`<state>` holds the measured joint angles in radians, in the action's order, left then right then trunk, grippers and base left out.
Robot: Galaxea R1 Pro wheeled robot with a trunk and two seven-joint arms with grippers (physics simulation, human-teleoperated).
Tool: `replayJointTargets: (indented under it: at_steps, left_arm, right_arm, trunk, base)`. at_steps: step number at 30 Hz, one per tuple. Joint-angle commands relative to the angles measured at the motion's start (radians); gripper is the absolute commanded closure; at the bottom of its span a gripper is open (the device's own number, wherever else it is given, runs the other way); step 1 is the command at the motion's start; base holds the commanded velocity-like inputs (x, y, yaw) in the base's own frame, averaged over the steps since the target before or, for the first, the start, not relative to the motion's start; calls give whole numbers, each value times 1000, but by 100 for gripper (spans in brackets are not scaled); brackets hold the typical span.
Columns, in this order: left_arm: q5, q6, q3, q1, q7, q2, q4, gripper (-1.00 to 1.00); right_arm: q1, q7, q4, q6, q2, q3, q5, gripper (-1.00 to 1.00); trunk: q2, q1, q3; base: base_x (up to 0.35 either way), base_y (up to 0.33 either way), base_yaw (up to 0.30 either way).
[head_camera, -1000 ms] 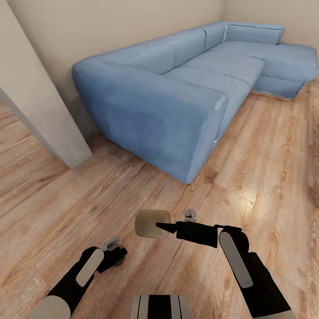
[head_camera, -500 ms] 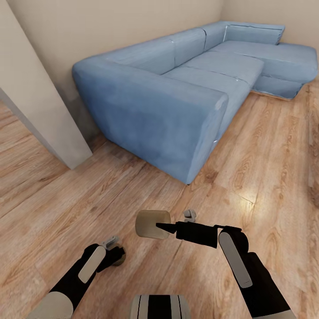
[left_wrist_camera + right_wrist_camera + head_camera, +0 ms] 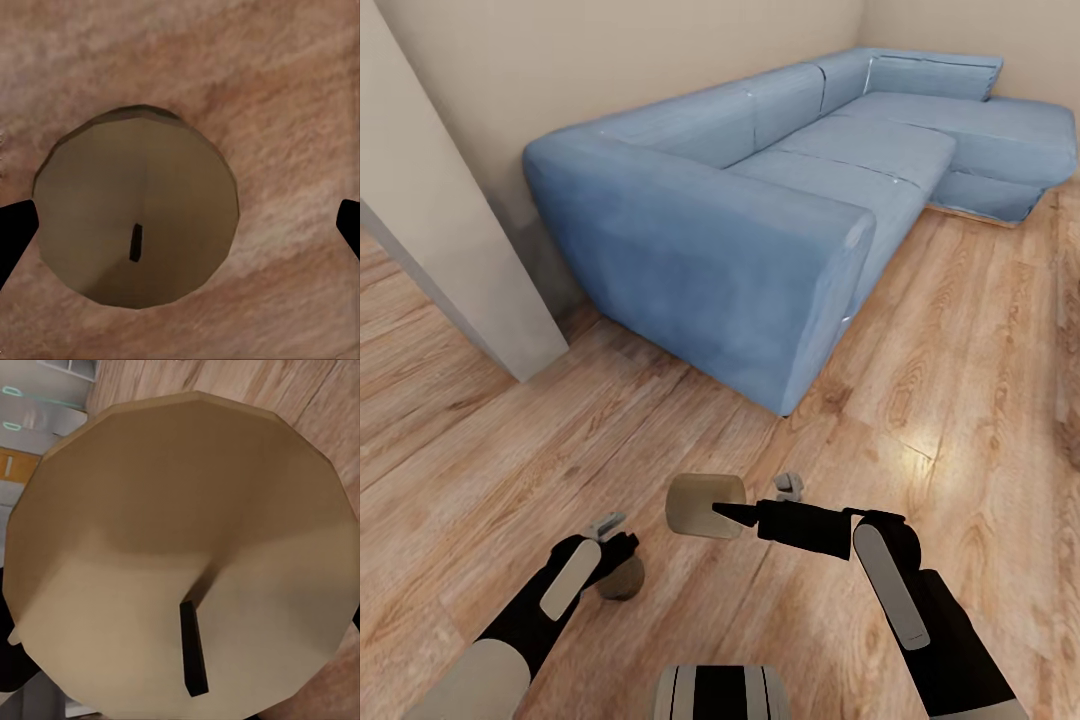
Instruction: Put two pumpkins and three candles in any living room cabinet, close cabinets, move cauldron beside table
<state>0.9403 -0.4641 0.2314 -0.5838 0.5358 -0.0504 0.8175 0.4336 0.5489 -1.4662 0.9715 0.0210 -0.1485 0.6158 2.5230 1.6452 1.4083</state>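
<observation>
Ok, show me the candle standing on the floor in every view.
Head view: floor candle at lower left, under the left gripper.
Left wrist view: centred, wick up, fingers on either side.
Right wrist view: that is the other candle.
Shared landmark: wooden floor.

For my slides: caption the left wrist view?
Open left gripper poised above an upright beige candle standing on the wooden floor.

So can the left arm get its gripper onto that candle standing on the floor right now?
Probably yes. The left gripper hangs straight above the candle, fingers spread wider than it, with bare wooden floor all round and nothing between them.
</observation>
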Motion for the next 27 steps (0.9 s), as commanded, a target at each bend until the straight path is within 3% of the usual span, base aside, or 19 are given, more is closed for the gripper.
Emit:
replayJointTargets:
  at_steps: [1, 5, 9, 22, 27]
  left_arm:
    - [2, 3, 5, -1, 9, -2, 2, -100]
    - [-40, 8, 5, -1, 9, -4, 2, -100]
    - [-54, 48, 7, -1, 9, -4, 2, -100]
    - [-63, 80, 18, 0, 7, 4, 2, -100]
    - [-63, 81, 19, 0, 7, 4, 1, -100]
  right_arm:
    - [1, 5, 0, 3, 0, 0, -2, 100]
    - [1, 5, 0, 3, 1, 0, -2, 100]
    - [1, 5, 0, 2, -1, 0, -2, 100]
    - [1, 6, -2, 6, 0, 0, -3, 100]
    - [1, 18, -17, 11, 0, -3, 2, 100]
  trunk:
    - [0, 0, 1]
    - [0, 0, 1]
    - [0, 0, 1]
    - [0, 0, 1]
    - [1, 2, 20]
  base:
    - [0, 0, 0]
    - [0, 0, 0]
    - [0, 0, 0]
    - [18, 4, 0]
    - [0, 0, 0]
